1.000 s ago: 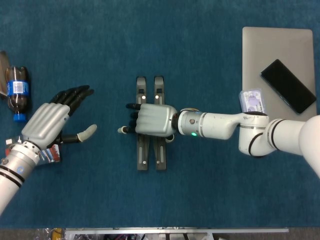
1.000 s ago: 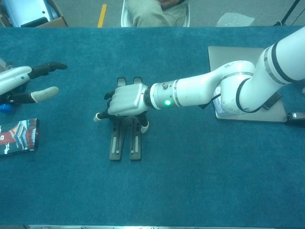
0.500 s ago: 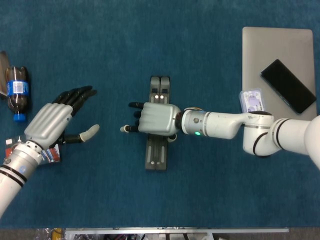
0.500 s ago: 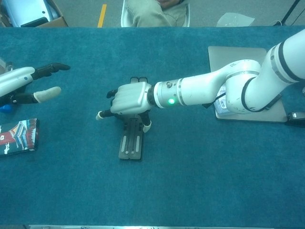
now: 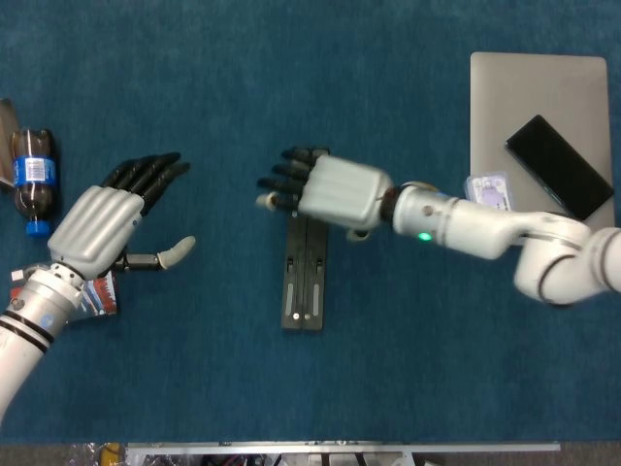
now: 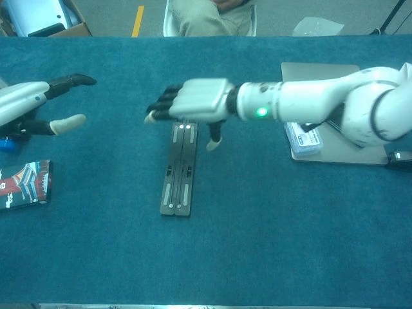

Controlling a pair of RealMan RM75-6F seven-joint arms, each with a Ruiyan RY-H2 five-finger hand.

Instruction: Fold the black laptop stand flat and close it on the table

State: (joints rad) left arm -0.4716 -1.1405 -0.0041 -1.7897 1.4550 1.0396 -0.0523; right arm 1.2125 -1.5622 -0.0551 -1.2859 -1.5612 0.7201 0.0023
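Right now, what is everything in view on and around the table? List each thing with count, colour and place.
laptop stand: one, black, folded flat at table centre
laptop: one, grey, far right
phone: one, black, on the laptop
small packet: one, pale purple, laptop's left edge
cola bottle: one, dark with blue label, far left
printed packet: one, red and dark, left
right hand: white, above the stand's far end, holding nothing
left hand: grey, fingers spread, at left

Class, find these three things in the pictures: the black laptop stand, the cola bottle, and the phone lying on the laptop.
black laptop stand (image 5: 304, 282): head view, on the bare lower rails.
cola bottle (image 5: 32, 170): head view, on its blue label.
phone (image 5: 559, 167): head view, middle of its dark screen.
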